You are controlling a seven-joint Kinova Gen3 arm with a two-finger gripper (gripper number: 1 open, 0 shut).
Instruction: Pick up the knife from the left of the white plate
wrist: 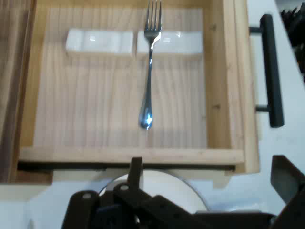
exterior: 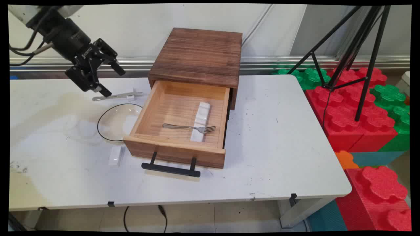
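Claw (exterior: 111, 80) hangs spread and empty above the table's (exterior: 279, 157) far left part, over a utensil (exterior: 116, 96) lying on a small white rest, with a white plate (exterior: 116, 123) just nearer. Toward the right sits the open wooden drawer (exterior: 178, 131); inside, a fork (exterior: 189, 127) lies across a white holder (exterior: 200, 120) (its tines point away from the claw, handle nearer it).

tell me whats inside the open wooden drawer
Inside the open light wooden drawer lie two short white ceramic rests end to end, with a silver metal fork lying across one, tines on the rest. The drawer floor under the rests is hidden.
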